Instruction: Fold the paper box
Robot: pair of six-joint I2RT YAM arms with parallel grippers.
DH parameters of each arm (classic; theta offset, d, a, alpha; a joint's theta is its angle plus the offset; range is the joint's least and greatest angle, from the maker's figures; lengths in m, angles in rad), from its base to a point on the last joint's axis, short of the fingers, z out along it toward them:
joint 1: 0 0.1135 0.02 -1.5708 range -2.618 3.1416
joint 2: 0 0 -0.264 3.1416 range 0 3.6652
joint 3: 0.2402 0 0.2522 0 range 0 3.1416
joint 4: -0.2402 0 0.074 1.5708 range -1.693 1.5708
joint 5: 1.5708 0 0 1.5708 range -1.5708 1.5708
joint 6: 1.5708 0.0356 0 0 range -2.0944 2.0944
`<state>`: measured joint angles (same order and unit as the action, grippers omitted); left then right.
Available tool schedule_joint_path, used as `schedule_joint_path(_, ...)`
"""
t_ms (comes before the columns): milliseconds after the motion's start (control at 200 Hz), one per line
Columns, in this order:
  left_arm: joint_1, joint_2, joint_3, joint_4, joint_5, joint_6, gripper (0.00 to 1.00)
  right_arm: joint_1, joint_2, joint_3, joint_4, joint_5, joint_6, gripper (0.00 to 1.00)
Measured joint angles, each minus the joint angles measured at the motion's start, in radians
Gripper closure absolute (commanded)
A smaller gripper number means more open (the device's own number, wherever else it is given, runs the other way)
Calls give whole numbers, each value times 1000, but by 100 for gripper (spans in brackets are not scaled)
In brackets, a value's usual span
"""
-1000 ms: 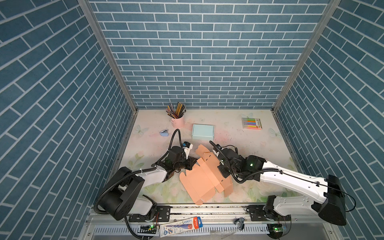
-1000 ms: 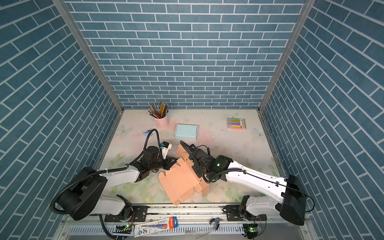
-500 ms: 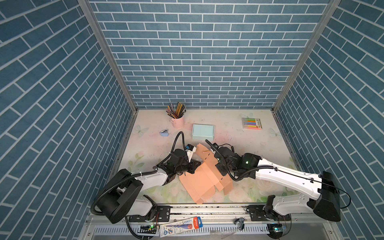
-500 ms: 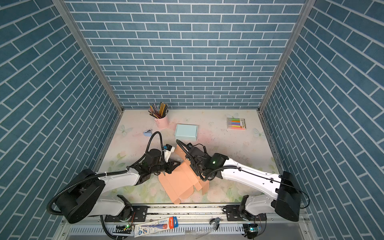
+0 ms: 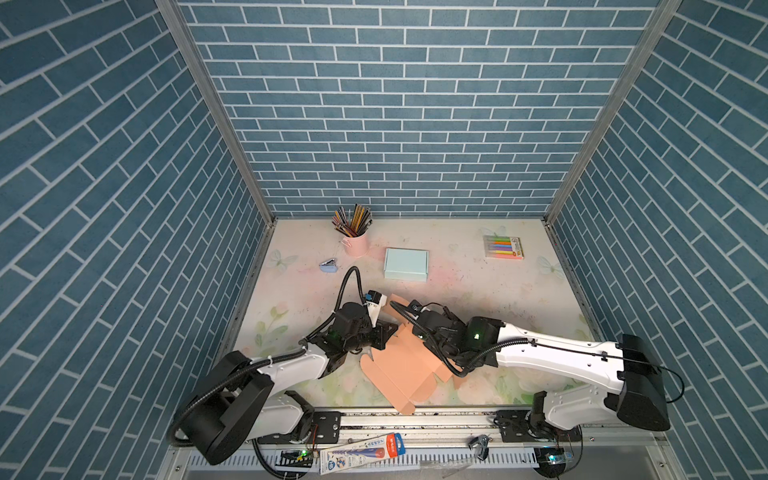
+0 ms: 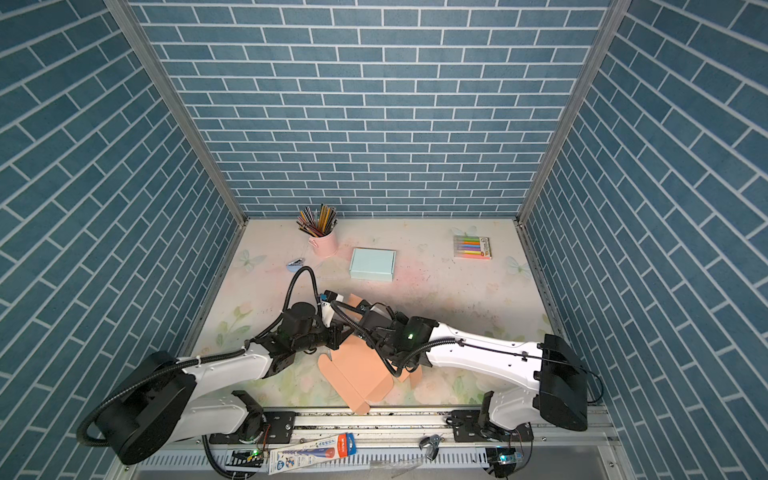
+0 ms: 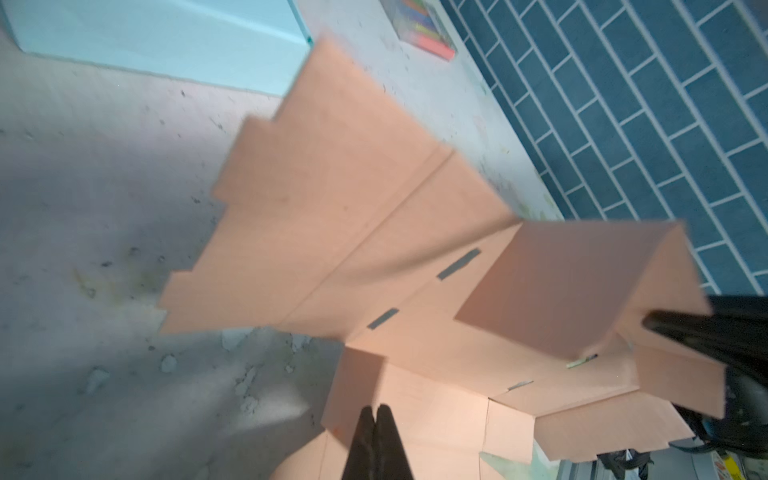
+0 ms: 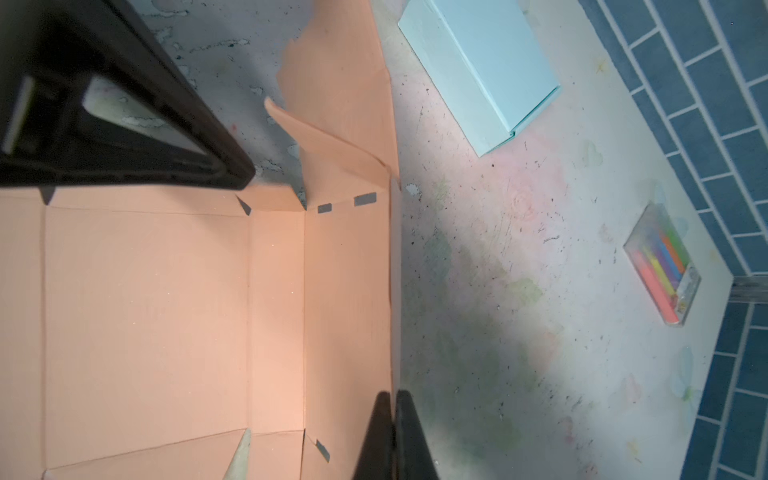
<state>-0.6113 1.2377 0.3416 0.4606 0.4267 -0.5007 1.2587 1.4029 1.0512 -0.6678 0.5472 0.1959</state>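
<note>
Peach paper box (image 5: pixel 399 365) lies apart from pale-blue box (image 5: pixel 405 264), pencil cup (image 5: pixel 356 245).

One peach paper box (image 5: pixel 399 365) — near centre. One pale blue box (image 5: pixel 405 264), one pink pencil cup (image 5: pixel 356 246), one marker pack (image 5: pixel 503 247), one small blue object (image 5: pixel 329 266) — all far.

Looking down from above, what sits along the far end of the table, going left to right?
Small blue object → pink cup of pencils → pale blue box → pack of coloured markers.
</note>
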Motion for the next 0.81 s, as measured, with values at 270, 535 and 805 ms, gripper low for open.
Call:
schedule_joint_path(270,173,-97,0,-29,21,0,100,37,60,5,-9,74,-50,100)
schedule_joint_path(535,298,55,77,-18,66,0,100,56,59,5,15,82,-133,100)
schedule_joint_path(805,303,228,159,43,126,15,99,57,62,5,67,113,-224,100)
